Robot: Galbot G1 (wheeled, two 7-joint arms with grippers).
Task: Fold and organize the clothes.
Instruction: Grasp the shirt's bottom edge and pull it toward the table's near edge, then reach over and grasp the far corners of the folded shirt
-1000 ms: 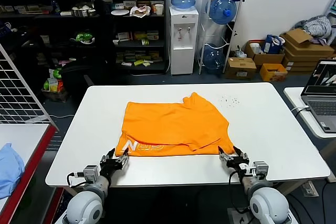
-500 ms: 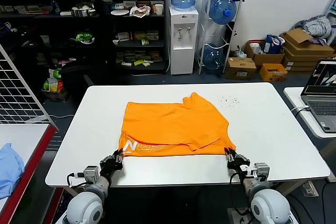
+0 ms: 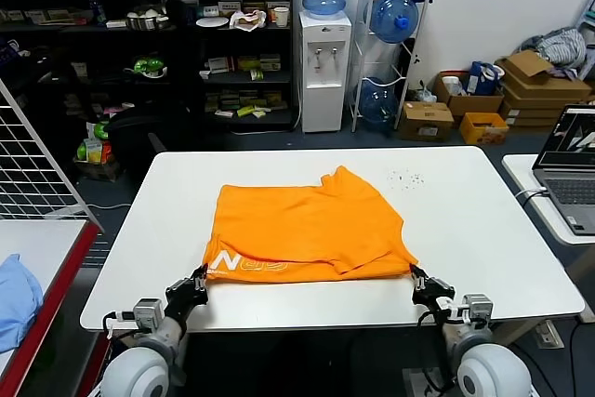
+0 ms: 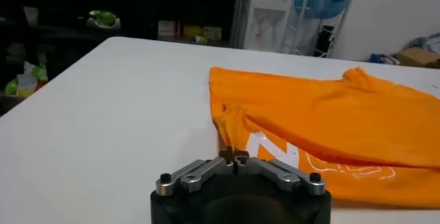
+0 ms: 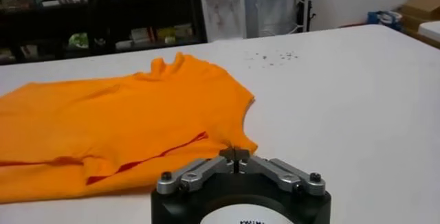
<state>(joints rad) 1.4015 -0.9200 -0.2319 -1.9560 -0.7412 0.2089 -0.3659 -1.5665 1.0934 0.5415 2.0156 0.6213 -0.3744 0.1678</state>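
Left gripper pinches T-shirt hem corner at 7 o'clock; right gripper clamps the 5 o'clock corner. Both grips at bench edge, probably to tension the hem for folding.

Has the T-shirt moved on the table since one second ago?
Yes. The T-shirt has slid toward the robot: its near hem now lies closer to the table's front edge, with the left gripper and right gripper shut on its corners.
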